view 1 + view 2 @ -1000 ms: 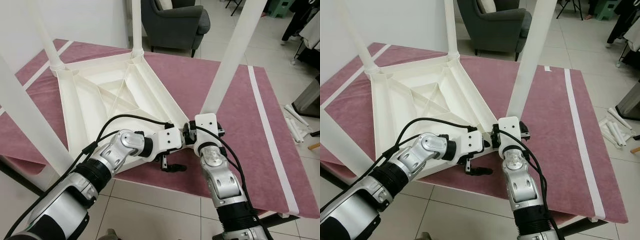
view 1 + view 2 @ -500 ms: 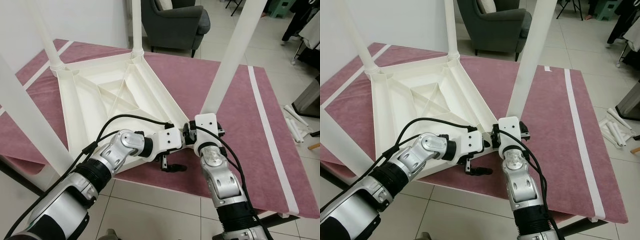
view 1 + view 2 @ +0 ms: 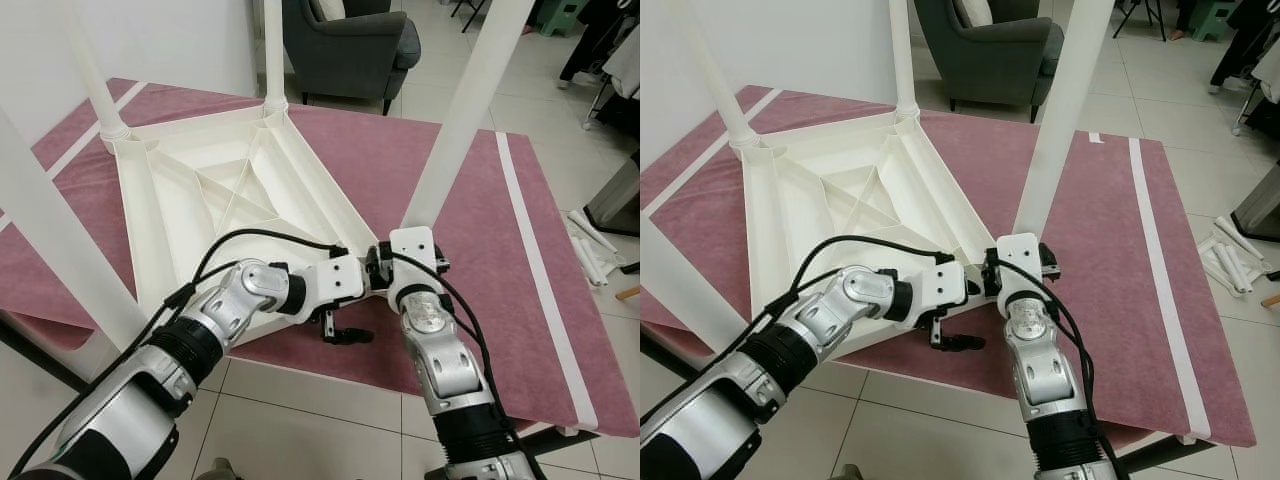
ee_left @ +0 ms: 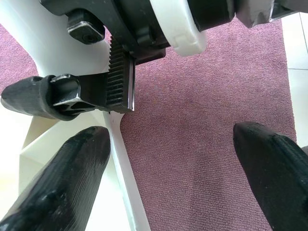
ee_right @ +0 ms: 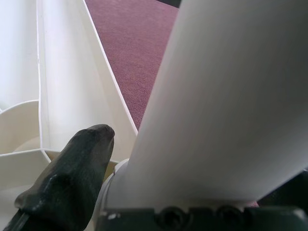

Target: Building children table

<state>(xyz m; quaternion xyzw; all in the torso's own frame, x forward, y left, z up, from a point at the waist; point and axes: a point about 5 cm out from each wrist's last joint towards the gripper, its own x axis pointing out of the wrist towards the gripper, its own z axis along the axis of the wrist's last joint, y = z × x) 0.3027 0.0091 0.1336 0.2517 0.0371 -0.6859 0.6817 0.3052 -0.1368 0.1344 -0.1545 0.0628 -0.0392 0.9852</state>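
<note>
The right gripper (image 3: 992, 272) is closed around the base of the near white leg (image 3: 462, 112), right where the leg meets the corner of the upturned white table top (image 3: 215, 195); in the right wrist view one black finger (image 5: 72, 178) lies against the foot of that leg (image 5: 226, 106), beside the table's raised rim (image 5: 57, 86). The left gripper (image 3: 345, 330) hangs just below the same corner, over the front edge of the maroon mat (image 3: 470, 230), with its two fingers spread apart and nothing between them. In the left wrist view these fingers (image 4: 67, 178) frame bare mat (image 4: 202, 120) and the table's edge, with the right gripper's toothed finger (image 4: 101, 94) close above.

The table lies upside down on the mat, its ribbed underside facing up. A far leg (image 3: 272, 50) stands upright at the back corner, another (image 3: 90, 70) at the far left corner, and a fourth leg (image 3: 50, 240) rises at the near left. A dark grey armchair (image 3: 350, 45) sits behind the mat on the tiled floor (image 3: 300, 420). Some white rolled pieces (image 3: 592, 250) lie on the tiles at the right
</note>
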